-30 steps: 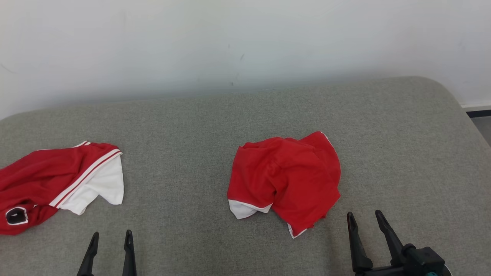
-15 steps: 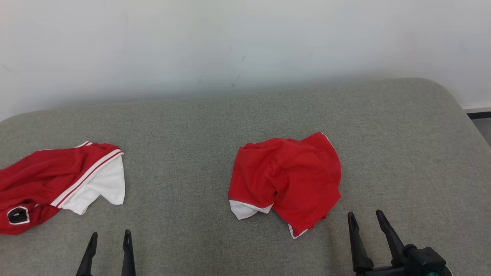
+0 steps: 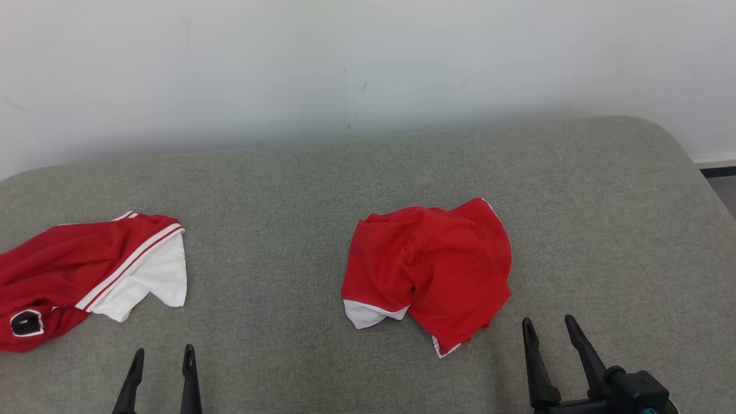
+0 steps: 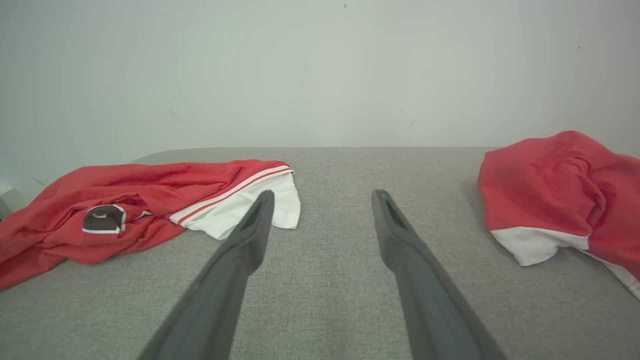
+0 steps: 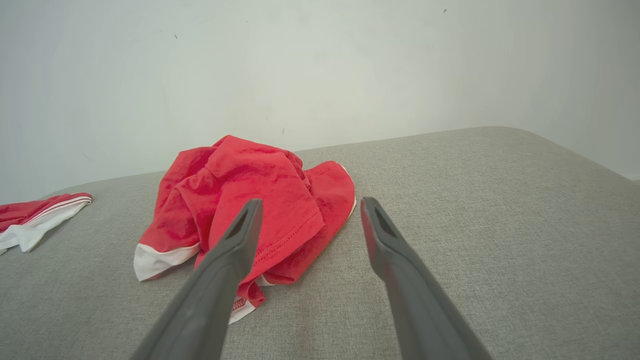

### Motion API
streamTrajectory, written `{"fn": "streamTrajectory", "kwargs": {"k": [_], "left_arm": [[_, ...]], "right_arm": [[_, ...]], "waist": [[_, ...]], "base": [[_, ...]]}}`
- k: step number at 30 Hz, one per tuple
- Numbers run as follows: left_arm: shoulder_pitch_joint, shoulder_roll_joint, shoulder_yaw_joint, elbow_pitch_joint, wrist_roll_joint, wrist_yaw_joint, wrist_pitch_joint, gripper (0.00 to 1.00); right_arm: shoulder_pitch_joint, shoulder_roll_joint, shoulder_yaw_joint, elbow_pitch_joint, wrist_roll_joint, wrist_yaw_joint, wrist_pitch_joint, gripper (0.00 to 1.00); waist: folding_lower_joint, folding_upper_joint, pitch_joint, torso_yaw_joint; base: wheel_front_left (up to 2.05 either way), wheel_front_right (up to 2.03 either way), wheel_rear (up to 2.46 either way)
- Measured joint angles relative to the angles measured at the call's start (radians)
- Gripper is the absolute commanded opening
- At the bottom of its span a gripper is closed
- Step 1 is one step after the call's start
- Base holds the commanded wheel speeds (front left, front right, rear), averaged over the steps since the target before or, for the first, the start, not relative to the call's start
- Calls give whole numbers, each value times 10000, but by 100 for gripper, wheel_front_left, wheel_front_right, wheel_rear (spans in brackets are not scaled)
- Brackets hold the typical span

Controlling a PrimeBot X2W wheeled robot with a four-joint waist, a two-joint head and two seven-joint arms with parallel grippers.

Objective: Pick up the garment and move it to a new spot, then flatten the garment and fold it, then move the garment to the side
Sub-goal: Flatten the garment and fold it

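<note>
A crumpled red garment with white hem trim lies bunched in the middle of the grey cushioned surface. It shows at the right edge of the left wrist view and left of centre in the right wrist view. My right gripper hovers open just right of and nearer than the garment's lower corner, apart from it. My left gripper stands open at the near edge, far left of the garment, with nothing between its fingers.
A second red garment with white stripes, a white panel and a black patch sprawls at the far left. A pale wall rises behind the surface. The surface's rounded right edge drops to the floor.
</note>
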Motion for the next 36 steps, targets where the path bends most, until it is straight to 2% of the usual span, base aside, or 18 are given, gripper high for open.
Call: {"fn": "streamTrajectory", "kwargs": {"k": [14,27,36], "left_arm": [[-31,-2,-182,-2,-27,6,0,100],[-267,-4,-761,36,15,-77,0,100],[-365,-4,-953,31,42,-90,0,100]], "right_arm": [[35,0,391,420,59,0,-2,100],[-839,6,1170,2493,77,0,0,100],[-1667,2,1049,3864,40,0,0,100]], "waist": [[0,0,-3,212],[1,0,231,1188],[1,0,461,1978]], "base": [[0,0,0],[0,0,0],[0,0,0]]}}
